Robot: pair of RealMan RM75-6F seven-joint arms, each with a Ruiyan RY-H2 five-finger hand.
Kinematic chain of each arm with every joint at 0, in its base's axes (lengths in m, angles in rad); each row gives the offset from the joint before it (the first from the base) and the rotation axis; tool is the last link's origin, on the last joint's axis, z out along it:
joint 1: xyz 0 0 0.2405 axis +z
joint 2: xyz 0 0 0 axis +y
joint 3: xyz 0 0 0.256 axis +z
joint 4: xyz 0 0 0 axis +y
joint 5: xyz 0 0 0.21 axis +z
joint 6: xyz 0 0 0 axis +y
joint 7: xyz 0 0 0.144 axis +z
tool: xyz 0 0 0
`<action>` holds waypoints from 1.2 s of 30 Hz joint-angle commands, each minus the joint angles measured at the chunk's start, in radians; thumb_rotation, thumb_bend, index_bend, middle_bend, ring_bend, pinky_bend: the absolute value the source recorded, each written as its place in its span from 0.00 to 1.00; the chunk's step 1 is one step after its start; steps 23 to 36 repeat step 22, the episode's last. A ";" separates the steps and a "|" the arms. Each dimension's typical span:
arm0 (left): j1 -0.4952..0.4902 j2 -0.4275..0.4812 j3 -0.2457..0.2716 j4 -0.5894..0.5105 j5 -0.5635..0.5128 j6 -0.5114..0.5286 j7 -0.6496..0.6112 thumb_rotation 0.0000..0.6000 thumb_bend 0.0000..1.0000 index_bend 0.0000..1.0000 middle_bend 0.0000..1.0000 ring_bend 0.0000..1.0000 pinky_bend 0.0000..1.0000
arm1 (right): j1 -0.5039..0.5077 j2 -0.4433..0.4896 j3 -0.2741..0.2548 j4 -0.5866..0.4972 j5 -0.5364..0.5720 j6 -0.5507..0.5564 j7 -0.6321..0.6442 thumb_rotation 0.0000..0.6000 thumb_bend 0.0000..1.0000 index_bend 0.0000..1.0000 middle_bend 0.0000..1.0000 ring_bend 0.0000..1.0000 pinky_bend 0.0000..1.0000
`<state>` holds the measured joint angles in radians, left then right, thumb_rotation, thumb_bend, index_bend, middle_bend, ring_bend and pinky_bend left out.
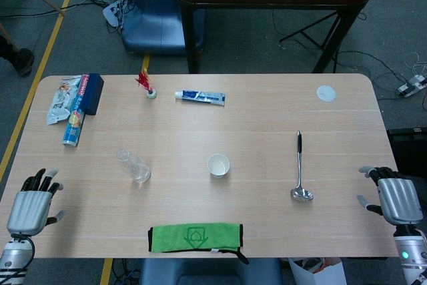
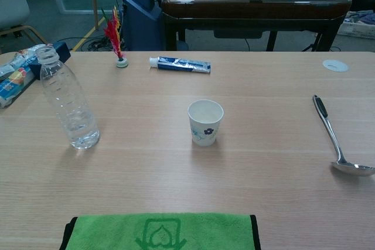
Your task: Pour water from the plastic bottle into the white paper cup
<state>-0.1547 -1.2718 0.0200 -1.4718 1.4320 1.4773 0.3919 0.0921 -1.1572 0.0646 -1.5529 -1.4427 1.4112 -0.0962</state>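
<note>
The clear plastic bottle (image 1: 133, 166) (image 2: 67, 100) stands upright and uncapped on the table, left of centre, with a little water at its bottom. The white paper cup (image 1: 218, 165) (image 2: 205, 122) stands upright at mid-table, to the bottle's right and apart from it. My left hand (image 1: 30, 203) is at the table's front-left corner, far from the bottle, fingers apart and holding nothing. My right hand (image 1: 396, 198) is off the table's right edge, also empty with fingers spread. Neither hand shows in the chest view.
A green cloth (image 1: 195, 237) lies at the front edge. A metal ladle (image 1: 299, 168) lies right of the cup. A toothpaste tube (image 1: 200, 97), a red shuttlecock (image 1: 146, 85), snack packets (image 1: 72, 106) and a white lid (image 1: 325, 93) sit along the back.
</note>
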 commanded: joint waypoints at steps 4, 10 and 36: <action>0.040 0.028 0.011 -0.085 -0.016 0.020 0.059 1.00 0.00 0.42 0.19 0.12 0.21 | 0.000 0.002 -0.001 0.002 0.001 -0.002 -0.002 1.00 0.17 0.35 0.42 0.32 0.44; 0.055 0.045 0.008 -0.121 -0.031 0.024 0.111 1.00 0.00 0.41 0.19 0.12 0.21 | -0.002 0.005 -0.007 -0.006 -0.012 0.006 -0.006 1.00 0.17 0.35 0.42 0.32 0.44; 0.056 0.024 0.001 -0.097 -0.026 0.009 0.134 1.00 0.00 0.41 0.20 0.12 0.22 | 0.009 -0.001 -0.016 0.003 -0.009 -0.025 0.005 1.00 0.17 0.35 0.42 0.32 0.44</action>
